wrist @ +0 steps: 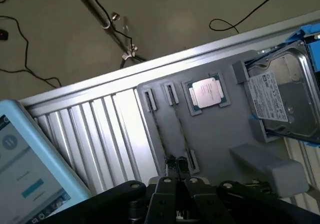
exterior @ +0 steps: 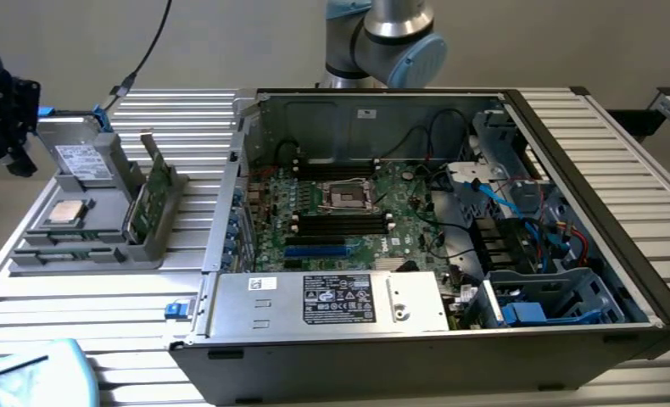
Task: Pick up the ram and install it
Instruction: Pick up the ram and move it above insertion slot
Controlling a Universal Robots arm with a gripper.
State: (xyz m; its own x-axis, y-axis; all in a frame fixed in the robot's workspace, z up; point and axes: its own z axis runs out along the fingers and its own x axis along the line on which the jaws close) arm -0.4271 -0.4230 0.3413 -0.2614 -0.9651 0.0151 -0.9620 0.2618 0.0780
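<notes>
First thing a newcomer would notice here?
The open computer case takes the middle and the exterior view's right, its green motherboard bare inside. On the exterior view's left, a grey parts tray holds a hard drive, a processor chip and an upright green card.

The claw (wrist: 176, 165) is matte black, with two slim fingers (wrist: 170, 166). Just behind them are angular black link plates with round pivot pins. The arm (exterior: 381, 34) is a silver-grey tube with a dark seam ring and a rounded joint housing capped in pale blue.
</notes>
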